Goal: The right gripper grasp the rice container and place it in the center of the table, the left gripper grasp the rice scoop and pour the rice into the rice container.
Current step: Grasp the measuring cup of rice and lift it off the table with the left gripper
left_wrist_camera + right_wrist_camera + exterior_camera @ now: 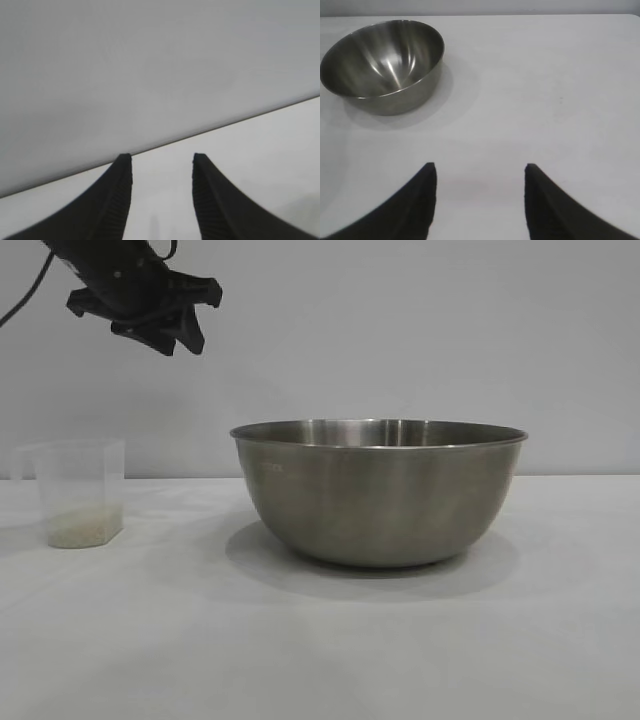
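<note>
A plain white table (320, 660) fills the foreground of the exterior view and runs back to a pale grey wall. On it, near the middle and slightly to the right, sits the rice container (379, 493): a large round bowl of brushed stainless steel with a thin rolled rim, its sides curving down to a small flat base. It stands upright and casts a soft shadow on the tabletop. Its inside, seen from the right wrist view, is bare shiny metal.

At the left edge of the table, well apart from the bowl, stands the rice scoop (82, 492), a small translucent plastic cup, upright. A shallow layer of off-white rice (84, 529) lies in its bottom.

Farther back and high up, the left gripper (172, 338) hangs in the air above and slightly right of the scoop, touching nothing. Its black pointed fingers (112, 200) stand apart with nothing between them.

The right gripper (480, 170) hovers over bare table, away from the bowl, its two black fingers spread apart and holding nothing.
</note>
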Motion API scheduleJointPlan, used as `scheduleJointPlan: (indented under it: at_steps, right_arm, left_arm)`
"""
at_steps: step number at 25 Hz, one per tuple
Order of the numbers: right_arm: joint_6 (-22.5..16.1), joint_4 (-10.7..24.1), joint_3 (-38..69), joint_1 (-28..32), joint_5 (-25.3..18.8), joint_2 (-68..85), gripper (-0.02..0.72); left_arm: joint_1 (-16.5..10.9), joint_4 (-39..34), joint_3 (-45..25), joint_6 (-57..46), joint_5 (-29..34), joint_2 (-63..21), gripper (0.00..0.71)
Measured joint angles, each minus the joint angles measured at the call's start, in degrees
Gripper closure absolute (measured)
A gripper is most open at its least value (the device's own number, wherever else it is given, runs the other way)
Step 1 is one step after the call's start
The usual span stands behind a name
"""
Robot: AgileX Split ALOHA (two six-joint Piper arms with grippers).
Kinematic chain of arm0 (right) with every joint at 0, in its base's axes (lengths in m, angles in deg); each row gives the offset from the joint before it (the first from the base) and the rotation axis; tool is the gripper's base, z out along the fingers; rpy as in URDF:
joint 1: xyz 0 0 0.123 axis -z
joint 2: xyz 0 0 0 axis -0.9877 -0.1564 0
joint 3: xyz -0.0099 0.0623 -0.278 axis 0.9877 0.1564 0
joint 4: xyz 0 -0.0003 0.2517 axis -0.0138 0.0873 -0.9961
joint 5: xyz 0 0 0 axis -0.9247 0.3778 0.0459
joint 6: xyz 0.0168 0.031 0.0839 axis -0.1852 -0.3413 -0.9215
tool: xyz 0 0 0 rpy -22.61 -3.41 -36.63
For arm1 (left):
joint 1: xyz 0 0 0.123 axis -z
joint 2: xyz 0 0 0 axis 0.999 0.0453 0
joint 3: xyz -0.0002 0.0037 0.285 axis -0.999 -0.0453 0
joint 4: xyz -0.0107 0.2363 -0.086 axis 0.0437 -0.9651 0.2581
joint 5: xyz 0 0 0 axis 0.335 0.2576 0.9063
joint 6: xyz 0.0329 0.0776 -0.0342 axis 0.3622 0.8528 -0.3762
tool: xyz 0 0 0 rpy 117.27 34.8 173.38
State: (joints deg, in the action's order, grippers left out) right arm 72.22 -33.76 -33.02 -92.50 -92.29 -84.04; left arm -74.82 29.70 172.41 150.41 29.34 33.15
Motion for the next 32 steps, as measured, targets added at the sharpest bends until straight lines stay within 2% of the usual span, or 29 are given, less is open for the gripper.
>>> scheduleJointPlan:
  at_steps: [3,6,8,11,14,17,21,24,26,30,32]
  right_arm:
    - [0.00,0.00,0.00,0.00,0.00,0.00,0.373]
    - [0.00,0.00,0.00,0.00,0.00,0.00,0.373]
    - [0.00,0.00,0.00,0.00,0.00,0.00,0.373]
    - [0.00,0.00,0.00,0.00,0.00,0.00,0.373]
    - [0.00,0.00,0.00,0.00,0.00,0.00,0.373]
    - [0.00,0.00,0.00,0.00,0.00,0.00,0.373]
    - [0.00,0.00,0.00,0.00,0.00,0.00,0.373]
    - [0.00,0.00,0.00,0.00,0.00,0.00,0.373]
    - [0.00,0.00,0.00,0.00,0.00,0.00,0.373]
    - [0.00,0.00,0.00,0.00,0.00,0.00,0.373]
    - [0.00,0.00,0.00,0.00,0.00,0.00,0.373]
  left_arm:
    - [0.00,-1.28,-3.27,2.12,0.00,-5.58,0.466]
    - [-0.38,-1.28,-10.64,5.80,0.15,-13.17,0.466]
    - [-1.84,0.26,-17.44,7.57,1.50,-18.17,0.466]
    - [-5.68,1.63,-26.94,9.76,5.53,-24.41,0.466]
    - [-8.52,1.62,-33.97,10.58,7.79,-30.02,0.466]
    - [-9.88,1.62,-37.49,10.84,8.34,-34.08,0.466]
    - [-9.88,1.62,-38.00,10.39,9.62,-36.12,0.466]
    - [-9.88,1.62,-38.00,0.39,10.25,-36.62,0.466]
    - [-9.88,1.62,-38.00,-10.45,10.97,-36.73,0.466]
    - [-9.88,1.62,-38.00,-31.99,16.39,-36.73,0.466]
    - [-9.88,1.62,-38.00,-37.75,18.29,-36.73,0.466]
